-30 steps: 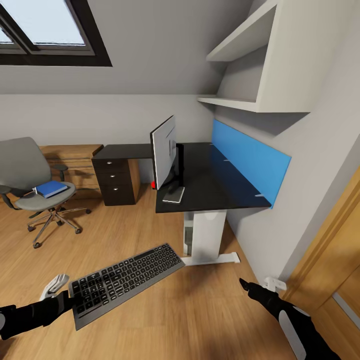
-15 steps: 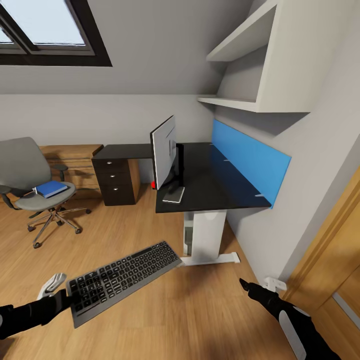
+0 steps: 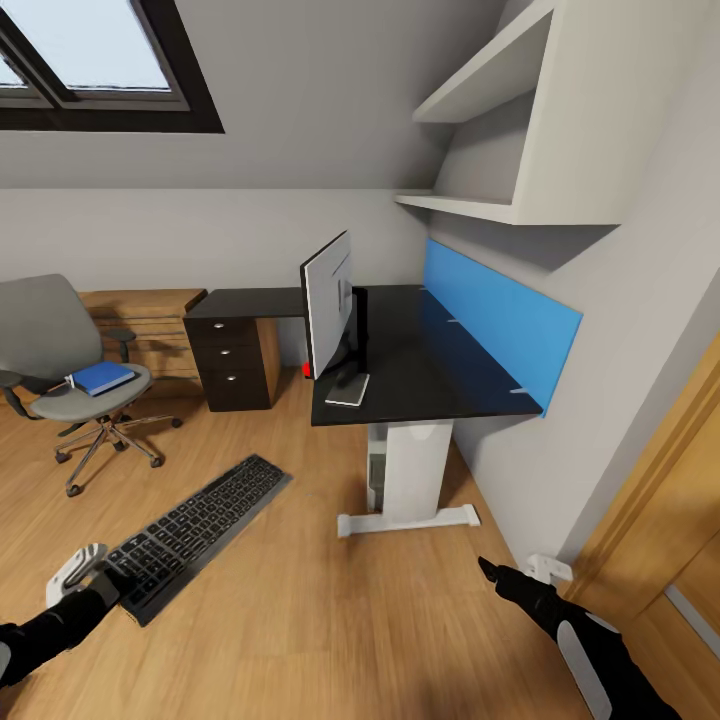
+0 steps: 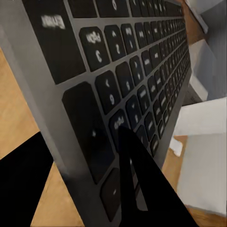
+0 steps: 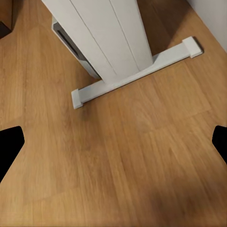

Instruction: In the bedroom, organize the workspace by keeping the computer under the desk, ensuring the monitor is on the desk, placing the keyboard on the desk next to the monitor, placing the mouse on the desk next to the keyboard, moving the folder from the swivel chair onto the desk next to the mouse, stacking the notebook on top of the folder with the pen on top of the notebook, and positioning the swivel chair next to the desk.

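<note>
Swung away to the left since a second ago, the keyboard (image 3: pixel 196 524) now hangs above the wooden floor (image 3: pixel 330 620), well apart from the worktop (image 3: pixel 420 365), its near end clamped in the left pincer (image 3: pixel 88 578); the left wrist view shows one dark finger (image 4: pixel 142 184) pressed on the keys and the other under the edge. The right pincer (image 3: pixel 487 570) has stayed low at the right, released, fingers spread wide over bare floor before the white leg (image 5: pixel 111 42) of the worktop. On the worktop stands the monitor (image 3: pixel 328 305), edge-on. Off to the left, the swivel chair (image 3: pixel 70 370) carries the blue folder (image 3: pixel 101 377) on its seat.
</note>
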You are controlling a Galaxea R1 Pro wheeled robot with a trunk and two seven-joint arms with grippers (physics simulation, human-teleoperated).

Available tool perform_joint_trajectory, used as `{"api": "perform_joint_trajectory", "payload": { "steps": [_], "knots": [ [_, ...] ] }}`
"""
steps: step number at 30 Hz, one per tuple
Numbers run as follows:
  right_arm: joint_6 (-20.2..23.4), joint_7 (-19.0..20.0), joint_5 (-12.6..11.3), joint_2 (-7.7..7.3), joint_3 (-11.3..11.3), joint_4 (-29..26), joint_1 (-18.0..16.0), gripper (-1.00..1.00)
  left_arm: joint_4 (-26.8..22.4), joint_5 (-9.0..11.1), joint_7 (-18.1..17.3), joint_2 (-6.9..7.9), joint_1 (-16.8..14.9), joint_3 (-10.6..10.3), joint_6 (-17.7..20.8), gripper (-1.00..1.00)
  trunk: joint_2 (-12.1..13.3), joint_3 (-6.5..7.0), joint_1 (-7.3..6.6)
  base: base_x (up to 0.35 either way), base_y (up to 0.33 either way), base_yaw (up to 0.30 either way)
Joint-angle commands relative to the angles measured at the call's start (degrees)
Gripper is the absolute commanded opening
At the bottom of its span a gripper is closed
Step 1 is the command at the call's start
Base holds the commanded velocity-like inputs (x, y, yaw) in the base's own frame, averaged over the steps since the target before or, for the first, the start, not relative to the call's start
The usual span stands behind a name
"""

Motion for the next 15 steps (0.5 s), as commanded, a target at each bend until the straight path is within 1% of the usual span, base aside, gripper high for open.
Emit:
{"api": "perform_joint_trajectory", "payload": {
  "steps": [1,2,5,7,8,9,10,11,13,14,15],
  "knots": [
    [0.39,0.20,-0.37,0.02,-0.12,-0.06,-0.03,1.00,-0.21,1.41,1.14,-1.05,-0.04,0.04,-2.38,-1.00,-0.03,-0.06,0.00,0.000,0.000,0.000],
    [0.39,0.20,-0.37,0.02,-0.12,-0.06,-0.03,1.00,-0.27,1.57,1.44,-1.52,-0.05,0.05,-3.46,-1.00,-0.03,-0.06,0.00,0.000,0.000,0.000],
    [0.39,0.21,-0.37,0.02,0.05,-0.06,-0.03,1.00,-0.53,2.12,2.44,-4.35,-0.13,0.05,-9.10,-1.00,-0.03,-0.06,0.00,0.000,0.000,0.000],
    [0.39,0.18,-0.37,0.03,1.03,-0.04,-0.03,1.00,-1.09,2.23,3.14,-6.31,-0.17,0.02,-14.32,-1.00,-0.03,-0.06,0.00,0.000,0.000,0.000],
    [0.39,0.16,-0.37,0.03,1.83,-0.05,-0.03,1.00,-1.63,2.26,4.03,-7.29,-0.18,0.01,-16.69,-1.00,-0.03,-0.06,0.00,0.000,0.000,0.000],
    [0.39,0.15,-0.37,0.03,2.27,-0.05,-0.03,1.00,-1.91,2.27,4.58,-7.80,-0.18,0.00,-17.68,-1.00,-0.03,-0.06,0.00,0.000,0.000,0.000],
    [0.39,0.14,-0.37,0.03,3.14,-0.05,-0.03,1.00,-2.38,2.28,5.56,-8.84,-0.19,0.05,-19.11,-1.00,-0.03,-0.06,0.00,0.000,0.000,0.000],
    [0.39,0.12,-0.37,0.03,3.57,-0.06,-0.03,1.00,-2.55,2.28,5.93,-9.35,-0.19,0.07,-19.63,-1.00,-0.03,-0.06,0.00,0.000,0.000,0.000],
    [0.39,0.07,-0.37,0.03,4.78,-0.03,-0.03,1.00,-3.14,2.30,6.60,-11.22,-0.19,0.12,-20.81,-1.00,-0.03,-0.06,0.00,0.000,0.000,0.000],
    [0.39,0.06,-0.37,0.03,4.96,-0.04,-0.03,1.00,-3.30,2.30,6.60,-11.64,-0.19,0.09,-20.97,-1.00,-0.03,-0.06,0.00,0.000,0.000,0.000],
    [0.36,0.05,-0.37,0.03,5.23,-0.05,-0.03,1.00,-3.72,2.30,6.43,-12.36,-0.19,0.06,-21.20,-1.00,-0.03,-0.06,0.00,0.000,0.000,0.000]
  ]
}}
